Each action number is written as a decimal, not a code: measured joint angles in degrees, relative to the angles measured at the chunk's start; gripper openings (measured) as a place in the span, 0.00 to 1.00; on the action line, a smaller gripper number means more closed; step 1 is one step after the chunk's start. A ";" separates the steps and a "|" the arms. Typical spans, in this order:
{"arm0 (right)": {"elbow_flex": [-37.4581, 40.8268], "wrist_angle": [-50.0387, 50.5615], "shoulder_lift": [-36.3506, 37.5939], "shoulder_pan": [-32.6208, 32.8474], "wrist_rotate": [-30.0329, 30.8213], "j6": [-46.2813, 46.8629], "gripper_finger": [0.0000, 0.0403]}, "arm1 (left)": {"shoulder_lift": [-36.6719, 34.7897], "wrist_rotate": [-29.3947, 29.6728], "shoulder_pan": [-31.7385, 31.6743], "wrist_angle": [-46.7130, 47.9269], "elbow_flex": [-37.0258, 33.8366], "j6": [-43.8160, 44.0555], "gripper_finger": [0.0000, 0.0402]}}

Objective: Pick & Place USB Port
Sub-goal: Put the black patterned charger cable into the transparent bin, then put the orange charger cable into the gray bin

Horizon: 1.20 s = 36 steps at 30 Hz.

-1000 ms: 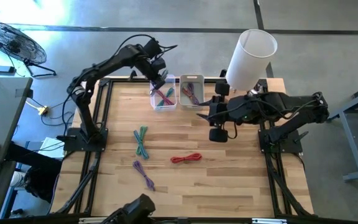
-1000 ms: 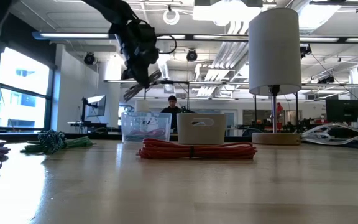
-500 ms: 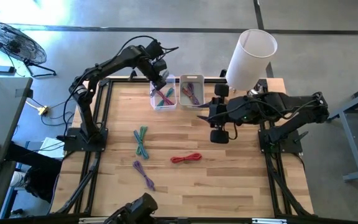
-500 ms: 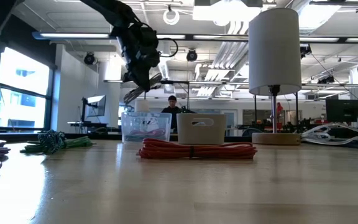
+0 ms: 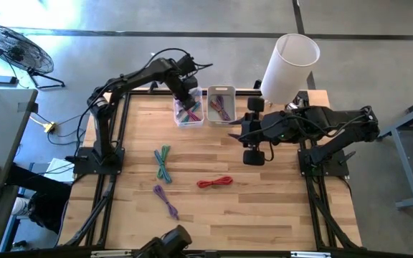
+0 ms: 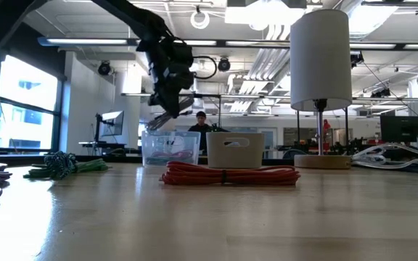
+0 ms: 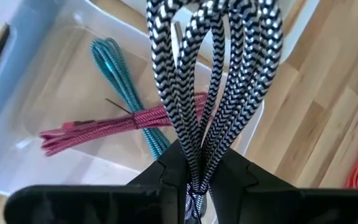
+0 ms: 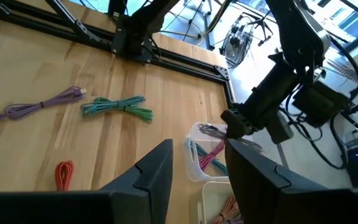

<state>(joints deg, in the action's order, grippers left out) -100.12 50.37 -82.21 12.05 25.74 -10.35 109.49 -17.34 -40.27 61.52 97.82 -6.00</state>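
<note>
My left gripper (image 5: 186, 92) (image 6: 167, 109) hangs over the clear bin (image 5: 189, 110) (image 7: 55, 143) at the table's far edge, shut on a black-and-white braided cable bundle (image 7: 216, 74). A teal cable (image 7: 123, 81) and a pink cable (image 7: 104, 127) lie in that bin. A white bin (image 5: 221, 106) (image 6: 234, 150) stands beside it on the right, with cables inside. My right gripper (image 5: 253, 136) (image 8: 197, 171) is open, hovering over the table's right half, away from the bins. My left gripper pinches the black-and-white bundle between its two fingers (image 7: 166, 177) around its tied middle, coming from above and pointing down. The strands run across the fingers, and the bundle sticks out on both sides of them, lifted clear above the clear bin.
A green cable (image 5: 163, 163), a red cable (image 5: 214, 182) (image 6: 228, 175) and a purple cable (image 5: 166, 201) lie on the table's middle and near left. A white-shaded lamp (image 5: 290, 66) (image 6: 321, 54) stands at the far right corner. Black rails frame the table's sides.
My left gripper has moved a little toward the table's right and slightly down, over the clear bin, still shut on the bundle. My right arm has kept still.
</note>
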 joint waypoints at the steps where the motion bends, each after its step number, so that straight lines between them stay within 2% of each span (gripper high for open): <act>1: 0.00 0.01 0.00 0.00 -0.44 0.05 0.35 | 0.30 -0.05 0.03 0.15 -0.01 0.01 0.13; 5: 0.00 0.05 0.00 0.00 -2.05 0.55 0.35 | 1.08 -0.02 0.17 0.13 0.00 0.48 0.14; 8: 0.00 0.56 0.00 0.00 -2.19 1.42 0.35 | 1.09 0.33 0.15 -0.29 -0.01 0.75 0.18; 12: 0.00 1.11 0.00 0.00 -2.17 1.53 0.35 | 1.09 0.37 0.15 -0.50 0.00 1.77 0.29; 17: 0.00 1.11 0.00 0.00 -2.17 1.48 0.35 | 1.09 1.01 0.15 0.09 0.00 -1.38 0.45; 22: 0.00 1.09 0.00 0.00 -2.10 1.11 0.35 | 0.93 0.59 0.15 4.15 0.00 -3.06 0.52; 26: 0.00 1.20 0.00 0.00 -2.25 0.61 0.35 | 0.92 -6.65 0.10 8.70 1.24 -7.51 0.52; 29: 0.00 2.05 0.00 0.00 -2.35 -0.34 0.35 | 0.85 -17.29 0.17 13.11 4.16 -11.77 0.52; 33: 0.00 2.89 0.00 0.00 -2.35 -0.37 0.35 | 0.74 -31.69 0.99 23.20 10.65 -22.85 0.52; 36: 0.00 2.69 0.00 0.00 -3.18 -0.40 0.35 | -1.08 -37.89 3.03 28.96 15.57 -32.06 0.52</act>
<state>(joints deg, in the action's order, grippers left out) -100.12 53.06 -82.21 12.05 22.57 -10.75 108.41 -55.24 -37.24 90.48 113.39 -38.06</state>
